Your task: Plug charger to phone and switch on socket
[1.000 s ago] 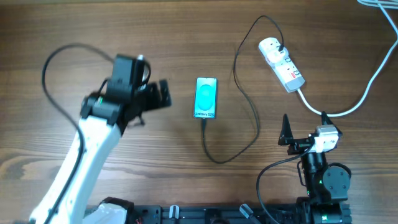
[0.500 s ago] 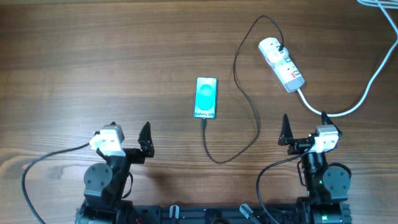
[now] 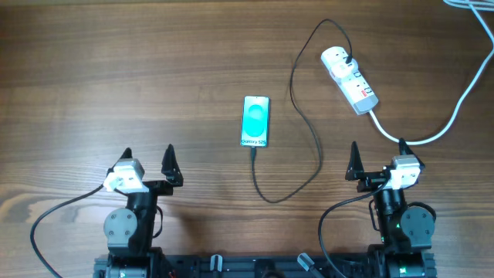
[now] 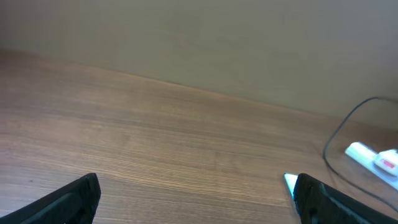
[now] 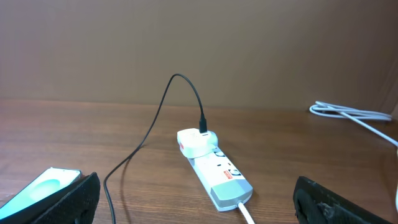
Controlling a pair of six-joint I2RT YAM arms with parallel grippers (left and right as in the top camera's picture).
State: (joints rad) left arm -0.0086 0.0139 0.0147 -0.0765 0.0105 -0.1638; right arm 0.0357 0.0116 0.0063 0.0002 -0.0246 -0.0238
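Parked at the near edge with left gripper (image 3: 147,157) and right gripper (image 3: 378,154) spread wide, holding nothing. Seen farther out: charger (image 3: 292,77) tip touching phone (image 3: 255,121), plug in socket (image 3: 350,79).

Brown wood-grain table (image 3: 116,62), dk streaks along grain, w/ plain tan wall (image 4: 186,31) behind far edge.

Black arms (image 3: 127,225) carry white wrist blocks (image 3: 126,177), pointed black pincer fingers (image 3: 169,161) and looping cables (image 3: 319,226).
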